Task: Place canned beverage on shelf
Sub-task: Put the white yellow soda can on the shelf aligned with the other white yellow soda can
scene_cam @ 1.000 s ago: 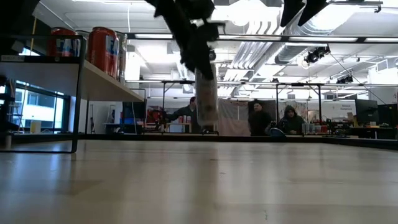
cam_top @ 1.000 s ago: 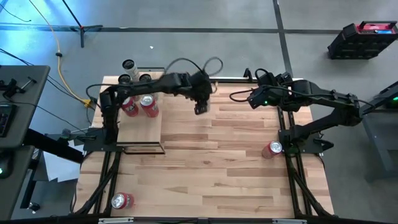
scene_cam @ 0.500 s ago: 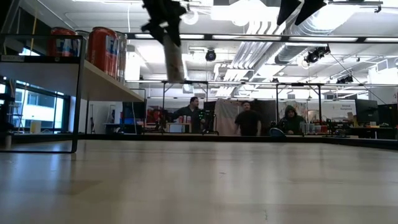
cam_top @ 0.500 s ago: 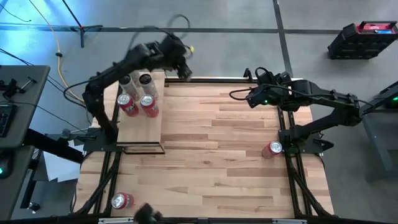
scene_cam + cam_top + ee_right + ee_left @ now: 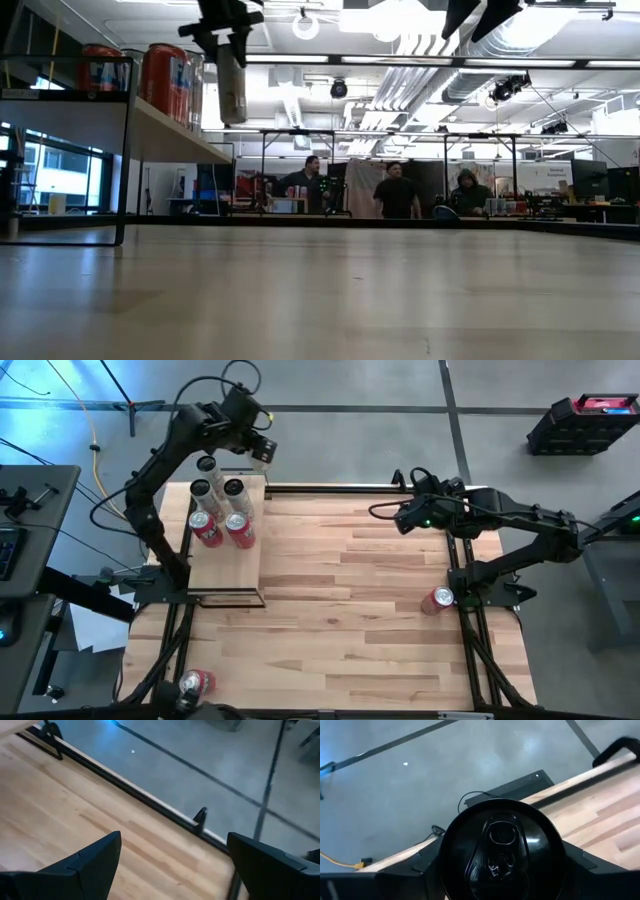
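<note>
The can [image 5: 502,852] is held in the left gripper [image 5: 260,448], its lid filling the left wrist view between the two dark fingers, which are closed on its sides about halfway across their travel. In the low view it hangs upright [image 5: 231,88] above table level, close beside the red cans on the shelf [image 5: 225,565], which stands along the left side of the table [image 5: 380,620]. From above, the gripper sits just past the shelf's far end, near the three black-topped cans [image 5: 222,488] standing at that end, with the red-sided ones [image 5: 224,528] on the near side of them. Keeping the can vertical and lifted probably lets it clear the black frame and the cans already there before it goes down. A second ago the same gripper hung over the middle of the table's far part; half a second ago it was near the shelf's far corner, and it has since swung further left and beyond the edge. The right gripper [image 5: 172,865] waits over the far right of the table, jaws wide apart and empty, unchanged. Two more red cans, one [image 5: 440,598] at the right edge and one [image 5: 195,682] at the near left, lie where they were.
</note>
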Tool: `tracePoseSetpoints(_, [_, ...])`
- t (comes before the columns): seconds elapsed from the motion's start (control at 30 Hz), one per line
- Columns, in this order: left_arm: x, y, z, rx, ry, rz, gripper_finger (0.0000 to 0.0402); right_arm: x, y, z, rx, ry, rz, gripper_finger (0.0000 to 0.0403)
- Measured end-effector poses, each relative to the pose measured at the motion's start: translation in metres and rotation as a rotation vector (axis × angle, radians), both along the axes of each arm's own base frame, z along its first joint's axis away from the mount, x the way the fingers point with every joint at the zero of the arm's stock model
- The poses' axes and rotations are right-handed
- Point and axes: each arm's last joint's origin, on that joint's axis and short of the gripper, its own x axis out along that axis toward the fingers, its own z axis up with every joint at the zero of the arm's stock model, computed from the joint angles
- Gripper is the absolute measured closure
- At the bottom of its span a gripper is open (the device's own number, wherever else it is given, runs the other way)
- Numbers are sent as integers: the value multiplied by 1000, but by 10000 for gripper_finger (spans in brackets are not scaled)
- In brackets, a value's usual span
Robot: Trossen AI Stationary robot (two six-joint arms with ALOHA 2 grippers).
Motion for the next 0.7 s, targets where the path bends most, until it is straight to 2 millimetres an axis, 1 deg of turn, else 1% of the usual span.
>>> tracePoseSetpoints(0.1, [-9, -7, 5, 3, 0, 5, 163, 1, 0, 0, 9, -15, 5, 55])
tracePoseSetpoints(0.2, [-15, -12, 12, 17, -37, 21, 163, 3, 0, 2, 2, -30, 14, 55])
tracePoseSetpoints(0.3, [-20, -16, 12, -18, -37, 60, 163, 7, -1, 4, -25, -47, 37, 55])
tracePoseSetpoints(0.47, [-26, -13, 5, -66, 13, 146, 163, 16, -2, 13, -78, -107, 92, 55])
tracePoseSetpoints(0.7, [-26, -3, -3, -124, -24, 227, 163, 24, -2, 20, -139, -127, 175, 55])
